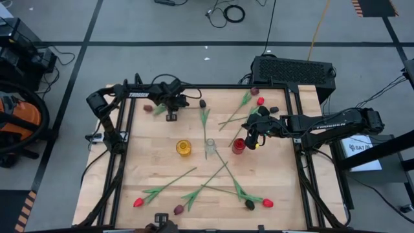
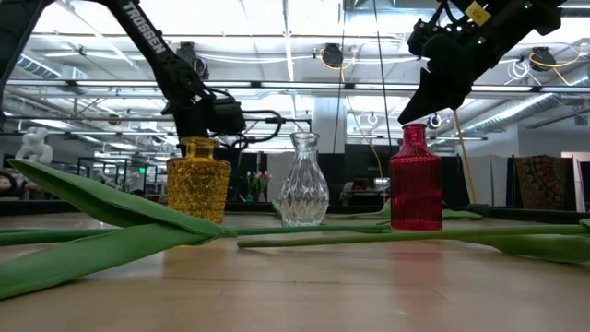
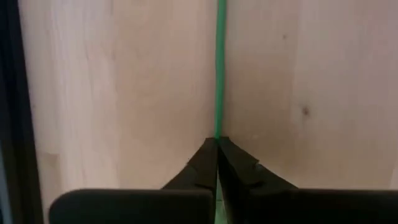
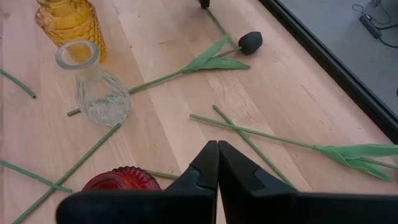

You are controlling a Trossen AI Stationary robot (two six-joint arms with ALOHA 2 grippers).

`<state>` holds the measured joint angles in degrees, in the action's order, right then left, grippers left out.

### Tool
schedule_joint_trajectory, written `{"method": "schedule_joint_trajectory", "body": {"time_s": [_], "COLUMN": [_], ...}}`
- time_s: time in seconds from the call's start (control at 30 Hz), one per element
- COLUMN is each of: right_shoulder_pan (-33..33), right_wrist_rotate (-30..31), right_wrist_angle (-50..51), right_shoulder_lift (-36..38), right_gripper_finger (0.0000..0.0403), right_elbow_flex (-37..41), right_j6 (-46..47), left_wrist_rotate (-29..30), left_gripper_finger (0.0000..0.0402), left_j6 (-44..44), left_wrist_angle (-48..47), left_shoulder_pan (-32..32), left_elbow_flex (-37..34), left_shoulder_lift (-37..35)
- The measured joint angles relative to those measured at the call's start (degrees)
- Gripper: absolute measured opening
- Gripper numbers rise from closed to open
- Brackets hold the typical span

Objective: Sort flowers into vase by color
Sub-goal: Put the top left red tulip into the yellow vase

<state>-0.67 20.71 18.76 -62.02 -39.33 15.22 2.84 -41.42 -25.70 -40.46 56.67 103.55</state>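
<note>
My left gripper [image 3: 217, 142] is at the table's far left and is shut on the thin green stem [image 3: 218, 74] of a flower. That flower's maroon head [image 1: 148, 108] and leaves lie just left of the gripper [image 1: 171, 109]. My right gripper [image 1: 253, 138] hovers shut and empty just above and right of the red vase [image 1: 239, 145]. A yellow vase [image 1: 184, 147], a clear vase [image 1: 210, 147] and the red vase stand upright in a row at mid-table. Several other flowers lie flat on the wood. My left gripper pinches the flower's stem [image 3: 218, 127] between its two fingertips. The fingers come steeply from above. The stem runs straight out from the tips and lies flat on the table.
Flowers with red [image 1: 261, 101], maroon [image 1: 255, 91] and black [image 1: 202, 103] heads lie at the far side. More flowers lie crossed at the near side [image 1: 226, 188]. A black metal frame [image 1: 119, 149] borders the table. A black box [image 1: 292, 70] sits beyond the far right corner.
</note>
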Motion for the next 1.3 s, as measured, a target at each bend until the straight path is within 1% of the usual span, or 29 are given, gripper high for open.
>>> {"method": "schedule_joint_trajectory", "body": {"time_s": [0.13,0.3,0.37,0.57,0.8,0.9,1.0,1.2,1.3], "right_shoulder_pan": [0.0,0.02,0.0,0.0,0.33,1.11,1.63,2.44,2.67], "right_wrist_rotate": [0.0,-0.02,-0.02,-0.04,-0.04,-0.33,-1.71,-4.77,-5.4], "right_wrist_angle": [-0.02,-0.02,-0.02,0.0,-1.24,-3.99,-8.85,-19.26,-23.32], "right_shoulder_lift": [0.0,0.0,0.0,0.0,-0.01,-0.54,-1.09,-3.49,-5.58], "right_gripper_finger": [0.0,0.0,0.0,0.0,0.0,0.0001,0.0009,0.004,0.0061], "right_elbow_flex": [0.0,0.0,0.0,0.0,0.0,0.0,0.02,0.0,-0.18], "right_j6": [0.02,0.02,0.02,0.03,1.04,1.23,0.85,-1.23,-3.12], "left_wrist_rotate": [1.63,4.38,6.4,8.83,12.9,14.2,18.49,26.42,28.09], "left_gripper_finger": [0.0005,0.0002,0.0002,0.0001,0.0001,0.0,0.0,0.0,0.0], "left_j6": [2.02,5.28,6.28,8.59,15.28,17.84,20.02,25.38,26.12], "left_wrist_angle": [-4.59,-10.89,-14.77,-25.08,-38.48,-42.64,-46.93,-55.52,-56.66], "left_shoulder_pan": [0.46,2.74,3.84,6.39,12.42,16.73,20.85,28.15,31.4], "left_elbow_flex": [2.96,8.38,10.13,14.67,20.61,23.79,27.37,35.09,38.56], "left_shoulder_lift": [0.01,-0.23,-0.23,-0.28,-0.39,-0.43,-0.44,-0.46,-0.46]}}
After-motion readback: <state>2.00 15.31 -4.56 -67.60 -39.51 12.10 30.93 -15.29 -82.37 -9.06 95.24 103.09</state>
